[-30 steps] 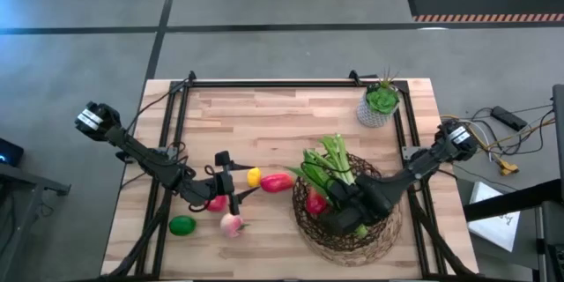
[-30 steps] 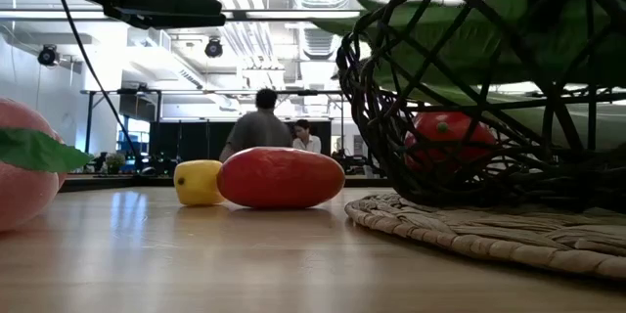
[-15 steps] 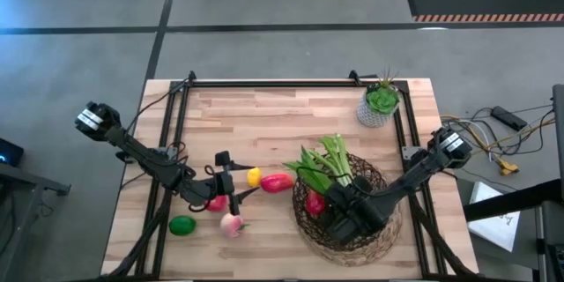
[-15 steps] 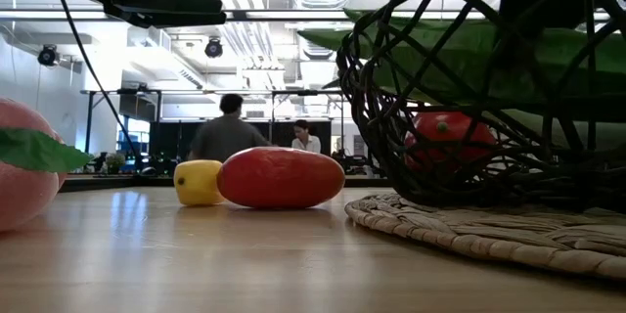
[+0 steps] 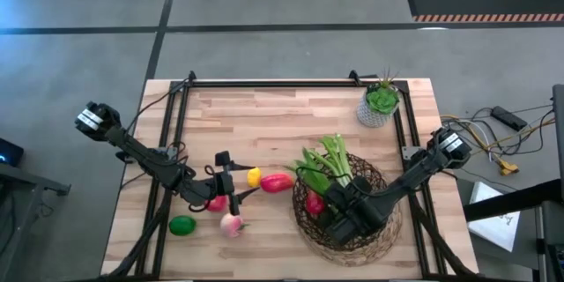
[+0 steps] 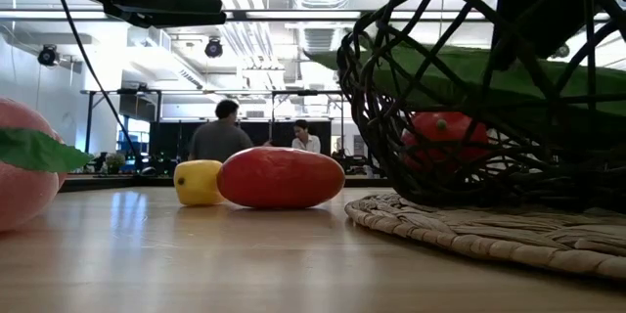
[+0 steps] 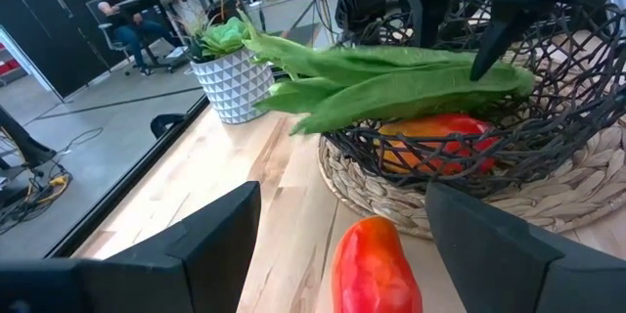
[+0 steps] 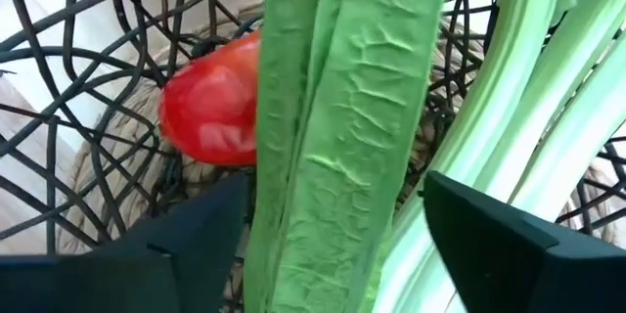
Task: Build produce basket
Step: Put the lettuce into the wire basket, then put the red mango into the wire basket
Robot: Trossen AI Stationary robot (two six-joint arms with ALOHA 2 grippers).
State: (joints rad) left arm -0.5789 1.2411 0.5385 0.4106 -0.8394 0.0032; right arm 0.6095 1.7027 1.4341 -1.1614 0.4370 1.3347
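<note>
Since a second ago the right gripper [image 5: 345, 214] has slid deeper over the dark woven wire basket [image 5: 388, 229], fingers apart astride the green leafy bundle [image 8: 342, 156]. Withdrawing could drag those leaves out. A red pepper [image 8: 210, 103] also lies inside. The left gripper [image 5: 231, 196] hangs open, empty, pointing toward the red-orange mango [image 5: 277, 181].

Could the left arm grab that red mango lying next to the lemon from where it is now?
Probably yes. The left gripper hangs with open jaws near the mango, and the lemon lies between them. The lemon touching the mango could get nudged.
</note>
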